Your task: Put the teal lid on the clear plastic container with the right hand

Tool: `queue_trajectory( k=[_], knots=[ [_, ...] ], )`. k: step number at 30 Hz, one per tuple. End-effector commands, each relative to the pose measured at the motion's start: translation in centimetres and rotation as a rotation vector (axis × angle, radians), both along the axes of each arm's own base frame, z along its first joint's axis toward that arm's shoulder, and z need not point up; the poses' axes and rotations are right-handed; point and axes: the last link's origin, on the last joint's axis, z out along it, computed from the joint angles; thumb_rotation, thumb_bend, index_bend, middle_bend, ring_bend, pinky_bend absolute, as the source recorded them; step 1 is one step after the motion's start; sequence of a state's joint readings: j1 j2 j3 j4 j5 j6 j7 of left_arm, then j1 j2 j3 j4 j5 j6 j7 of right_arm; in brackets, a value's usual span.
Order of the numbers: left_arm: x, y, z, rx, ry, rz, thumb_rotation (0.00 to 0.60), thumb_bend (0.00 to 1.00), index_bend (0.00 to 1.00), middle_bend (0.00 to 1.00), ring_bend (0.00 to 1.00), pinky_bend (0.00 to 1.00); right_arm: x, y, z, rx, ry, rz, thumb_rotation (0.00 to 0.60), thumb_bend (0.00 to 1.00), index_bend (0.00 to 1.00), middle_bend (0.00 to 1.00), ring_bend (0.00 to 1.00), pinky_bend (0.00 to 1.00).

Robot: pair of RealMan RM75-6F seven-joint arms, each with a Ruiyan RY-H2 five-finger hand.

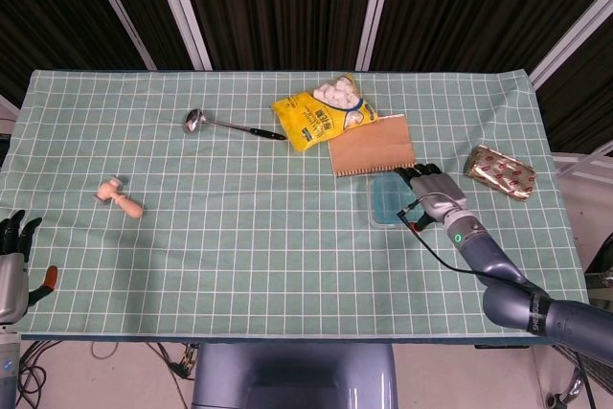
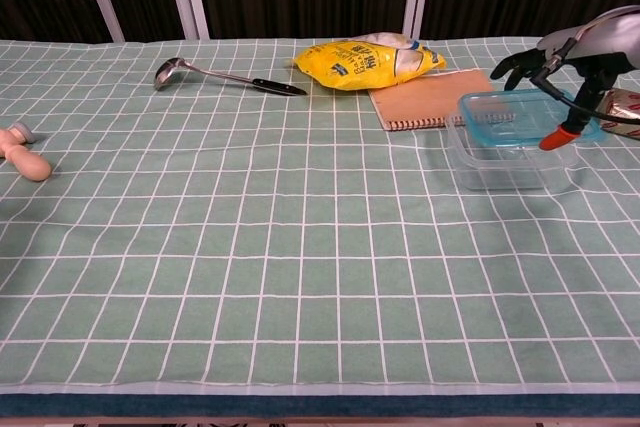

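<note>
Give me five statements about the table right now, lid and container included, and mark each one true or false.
1. The right hand holds the teal lid over the clear plastic container. True.
2. The ladle lies inside the container. False: it lies on the cloth, far left of it.
3. The yellow snack bag touches the brown notebook. True.
4. The left hand grips the wooden toy. False: it holds nothing, at the table's near corner.
5. The gold packet sits on the notebook. False: it lies apart, to the right.
</note>
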State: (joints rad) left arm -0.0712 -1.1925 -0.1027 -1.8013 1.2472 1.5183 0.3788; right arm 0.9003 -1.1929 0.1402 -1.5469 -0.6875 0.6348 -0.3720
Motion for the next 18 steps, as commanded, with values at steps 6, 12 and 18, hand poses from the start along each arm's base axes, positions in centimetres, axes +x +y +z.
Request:
queue_trajectory(
  k=[6, 12, 18],
  knots=[
    [-0.1, 0.0, 0.0, 0.001, 0.003, 0.001, 0.600, 0.36, 0.14, 0.00, 0.00, 0.00, 0.2, -0.1, -0.8, 0.007, -0.019, 0.012, 0.600, 0.32, 0.00, 0.44, 0.01, 0.00],
    [-0.1, 0.1, 0.0, -0.002, 0.006, 0.006, 0.600, 0.36, 0.14, 0.00, 0.00, 0.00, 0.2, -0.1, -1.3, 0.009, -0.039, 0.009, 0.600, 0.32, 0.00, 0.44, 0.01, 0.00],
    [-0.2, 0.1, 0.0, -0.003, 0.007, 0.012, 0.600, 0.36, 0.14, 0.00, 0.00, 0.00, -0.1, 0.0, -1.9, 0.013, -0.045, 0.006, 0.600, 0.32, 0.00, 0.44, 0.00, 0.00]
  ],
)
